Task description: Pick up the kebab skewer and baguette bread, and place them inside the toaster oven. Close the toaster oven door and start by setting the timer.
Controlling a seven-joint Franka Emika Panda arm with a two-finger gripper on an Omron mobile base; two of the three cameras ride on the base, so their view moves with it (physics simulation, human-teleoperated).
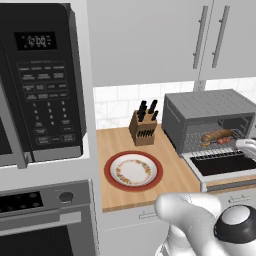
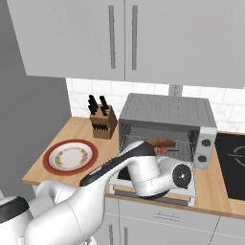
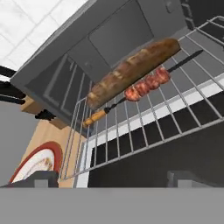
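Tool [image 3: 111, 177] wide open, holding nothing, just before the toaster oven [image 2: 165, 115]. Baguette bread [image 3: 131, 72] and kebab skewer [image 3: 144, 85] lie side by side on its wire rack [image 3: 144, 127]; toaster oven door [image 1: 225, 165] down.

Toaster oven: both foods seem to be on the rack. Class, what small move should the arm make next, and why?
Probably draw the open end effector back from the toaster oven, then reach under the lowered toaster oven door. The baguette bread and kebab skewer already lie side by side on the wire rack, and nothing is held.
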